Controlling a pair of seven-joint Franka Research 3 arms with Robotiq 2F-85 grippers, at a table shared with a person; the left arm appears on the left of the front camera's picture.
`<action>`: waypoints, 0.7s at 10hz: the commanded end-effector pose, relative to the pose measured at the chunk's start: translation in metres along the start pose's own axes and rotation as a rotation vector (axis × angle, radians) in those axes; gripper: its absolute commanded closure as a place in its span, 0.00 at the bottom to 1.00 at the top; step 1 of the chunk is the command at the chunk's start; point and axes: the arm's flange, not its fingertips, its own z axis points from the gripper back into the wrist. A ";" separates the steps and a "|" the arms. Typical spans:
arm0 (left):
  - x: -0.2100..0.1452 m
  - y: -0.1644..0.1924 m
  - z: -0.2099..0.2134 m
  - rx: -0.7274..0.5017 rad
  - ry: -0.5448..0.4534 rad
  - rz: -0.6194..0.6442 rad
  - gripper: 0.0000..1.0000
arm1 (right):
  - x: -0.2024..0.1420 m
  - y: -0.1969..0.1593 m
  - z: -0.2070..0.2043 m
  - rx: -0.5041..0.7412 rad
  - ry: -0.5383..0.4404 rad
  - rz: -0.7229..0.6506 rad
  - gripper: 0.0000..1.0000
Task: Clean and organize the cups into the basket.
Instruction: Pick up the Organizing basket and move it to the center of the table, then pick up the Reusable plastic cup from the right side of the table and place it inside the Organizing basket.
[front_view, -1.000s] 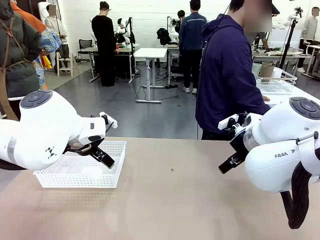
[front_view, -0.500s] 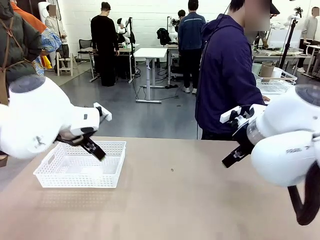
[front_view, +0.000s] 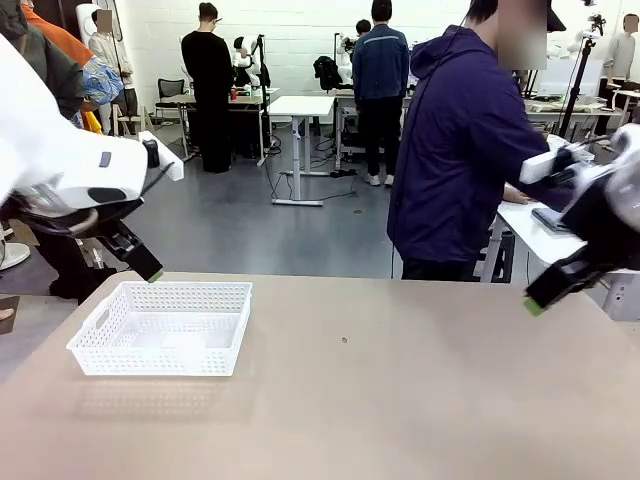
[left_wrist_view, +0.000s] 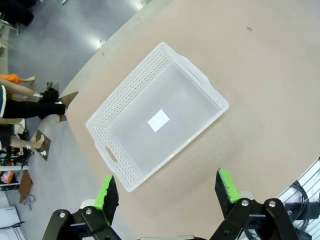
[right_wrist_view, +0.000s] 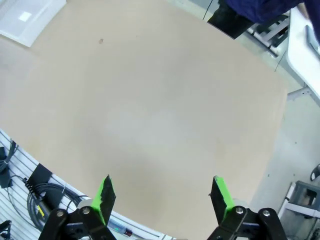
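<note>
The white basket (front_view: 150, 360) is sitting at the left of the tabletop (front_view: 380, 400) in the front view, upright and empty apart from a small white label on its floor. The left gripper (left_wrist_view: 166, 189) is hovering above the basket's near-left side, its jaws spread wide and holding nothing. The right gripper (right_wrist_view: 162, 192) is hanging over bare tabletop at the right of the front view, equally wide open and empty.

A person (front_view: 460, 150) in a dark blue hoodie is standing at the far edge, upper right, turning toward a side table.

The task seems to be at its very start, with nothing in the basket. The next move probably calls for a cup to come within reach, then an open-jawed approach around its tapered wall.
</note>
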 end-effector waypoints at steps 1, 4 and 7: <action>0.004 0.006 -0.019 -0.003 0.006 0.010 0.00 | 0.027 -0.003 -0.058 0.019 0.000 0.015 0.00; 0.000 0.001 -0.003 -0.003 0.006 0.001 0.00 | 0.016 -0.001 -0.032 0.011 0.005 0.006 0.00; -0.034 0.052 -0.019 -1.146 -0.373 0.648 0.00 | -0.010 -0.091 -0.060 0.765 -0.004 -0.464 0.00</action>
